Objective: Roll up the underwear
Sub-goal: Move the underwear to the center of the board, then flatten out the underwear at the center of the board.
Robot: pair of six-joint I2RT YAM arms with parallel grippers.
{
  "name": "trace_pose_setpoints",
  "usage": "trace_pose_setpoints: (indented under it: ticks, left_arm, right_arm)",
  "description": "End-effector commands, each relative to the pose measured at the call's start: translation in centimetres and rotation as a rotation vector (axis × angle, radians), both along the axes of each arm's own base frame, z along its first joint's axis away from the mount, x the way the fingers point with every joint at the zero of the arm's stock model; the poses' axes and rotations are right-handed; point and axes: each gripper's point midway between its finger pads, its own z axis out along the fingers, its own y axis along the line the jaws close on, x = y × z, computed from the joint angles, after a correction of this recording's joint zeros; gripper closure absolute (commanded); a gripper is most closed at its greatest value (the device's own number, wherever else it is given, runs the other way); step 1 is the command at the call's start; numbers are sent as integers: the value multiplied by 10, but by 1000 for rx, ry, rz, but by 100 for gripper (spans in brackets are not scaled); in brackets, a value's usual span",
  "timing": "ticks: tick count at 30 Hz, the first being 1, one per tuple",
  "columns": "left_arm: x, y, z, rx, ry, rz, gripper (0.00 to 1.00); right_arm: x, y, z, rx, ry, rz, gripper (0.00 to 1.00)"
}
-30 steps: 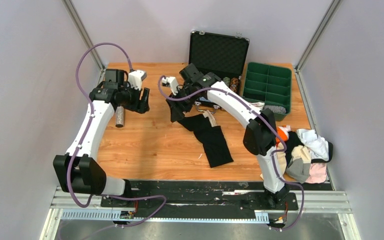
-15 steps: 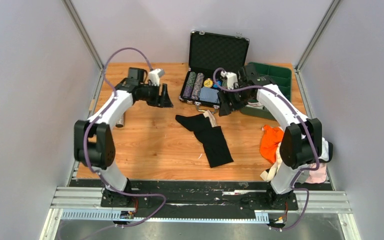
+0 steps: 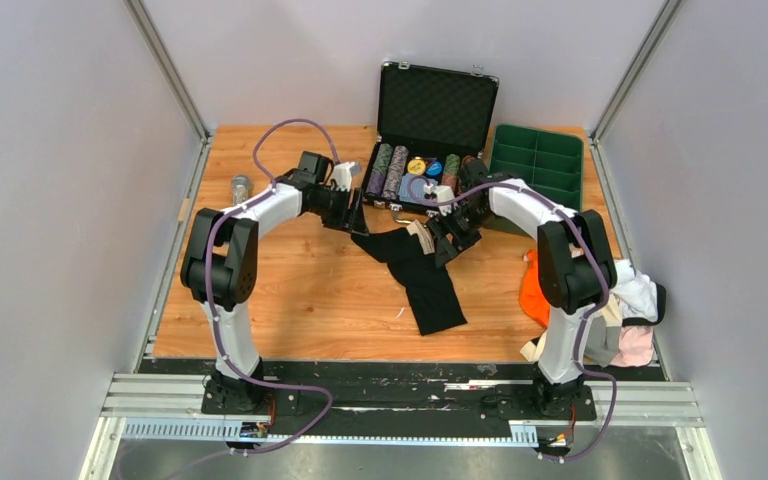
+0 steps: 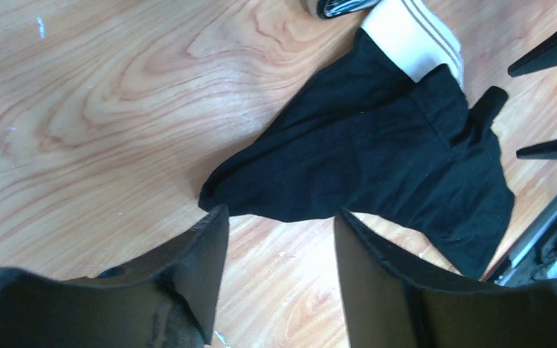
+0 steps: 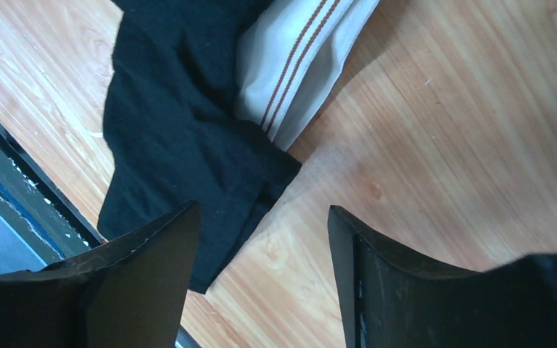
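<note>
Evidently the step in hand is the approach to the first fold. From the top camera, the black underwear (image 3: 422, 275) lies spread flat on the wooden table (image 3: 290, 290), its long body running toward the near edge and a pale striped waistband (image 3: 419, 232) at its far end. The left gripper (image 3: 356, 214) hovers at the cloth's far-left corner and the right gripper (image 3: 448, 241) beside the waistband, so the garment's far edge sits between them. A heap of other underwear (image 3: 623, 305) lies well apart at the right edge.

From the left wrist, the jaws stand parted and empty. The pointed corner of the black underwear (image 4: 399, 156) lies just beyond the fingertips, roughly in line with the gap. The tips are clear of the wood.

From the right wrist, the jaws are likewise spread with nothing in them. A black corner below the waistband (image 5: 301, 61) lies just ahead of the gap, nearer the finger on the right of this view.

The next move, I judge, calls for the right gripper to drop and pinch its corner first — evenly, or the roll will start skewed.
</note>
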Motion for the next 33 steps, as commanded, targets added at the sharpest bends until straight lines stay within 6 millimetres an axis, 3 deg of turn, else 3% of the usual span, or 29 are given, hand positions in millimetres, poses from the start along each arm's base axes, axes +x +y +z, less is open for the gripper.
trace_pose_setpoints:
  ticks: [1, 3, 5, 12, 16, 18, 22, 27, 29, 31, 33]
  left_arm:
    - [0, 6, -13, 35, -13, 13, 48]
    - [-4, 7, -14, 46, -14, 11, 54]
    - [-10, 6, -11, 43, -19, 9, 56]
    - [-34, 12, 8, 36, -58, 22, 51]
    - [-47, 23, 18, 61, -98, 15, 49]
    - [-50, 28, 26, 65, -119, 19, 48]
    - [-52, 35, 45, 45, -156, 34, 46]
    - [-49, 47, 54, 33, -177, 68, 46]
    - [-49, 49, 55, 30, -178, 75, 46]
    - [-49, 49, 56, 24, -178, 78, 46]
    - [-49, 49, 58, 19, -182, 78, 46]
  right_arm:
    - [15, 10, -3, 48, -47, 81, 40]
    - [17, 12, -4, 56, -46, 84, 43]
    - [20, 14, -1, 63, -58, 89, 51]
    - [33, 24, 0, 94, -77, 106, 55]
    - [30, 32, -2, 101, -56, 136, 83]
    - [23, 34, -1, 101, -41, 142, 82]
    - [14, 32, 0, 90, -30, 143, 65]
    - [9, 29, -3, 79, -25, 148, 71]
    - [8, 28, -4, 71, -27, 151, 79]
    - [9, 26, -6, 52, -31, 151, 96]
    - [10, 26, -2, 37, -46, 151, 100]
